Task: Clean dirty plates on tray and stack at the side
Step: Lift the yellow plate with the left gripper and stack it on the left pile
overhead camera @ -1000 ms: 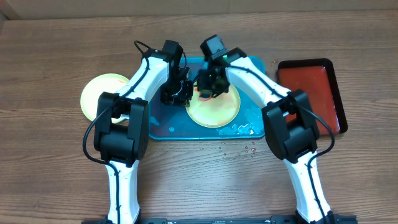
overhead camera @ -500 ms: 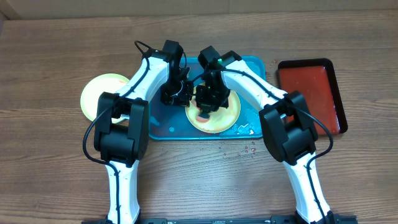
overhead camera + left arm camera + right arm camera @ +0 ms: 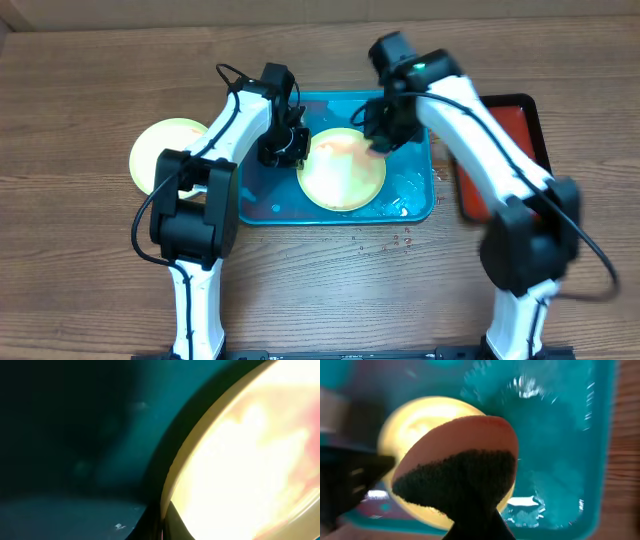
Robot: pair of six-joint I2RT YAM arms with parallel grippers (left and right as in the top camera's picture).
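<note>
A pale yellow-green plate [image 3: 345,178] with a faint red smear lies on the turquoise tray [image 3: 258,205]. My left gripper [image 3: 293,150] is shut on the plate's left rim; the left wrist view shows the rim [image 3: 172,477] pinched between the jaws [image 3: 162,522]. My right gripper [image 3: 383,135] is shut on a sponge [image 3: 460,455], pink on top and dark below, held above the plate's far right edge [image 3: 405,425]. A second yellow-green plate [image 3: 158,150] lies on the table to the left of the tray. The blue-white plate is out of view.
A red tray with a black rim [image 3: 520,110] stands to the right, partly hidden by my right arm. Water and foam lie on the turquoise tray's right part [image 3: 400,205] [image 3: 550,460]. Several drops lie on the wooden table [image 3: 395,240] in front of the tray.
My right gripper has lifted the sponge off the plate and moved back and to the right. The plate's face now shows. The left arm has not moved.
</note>
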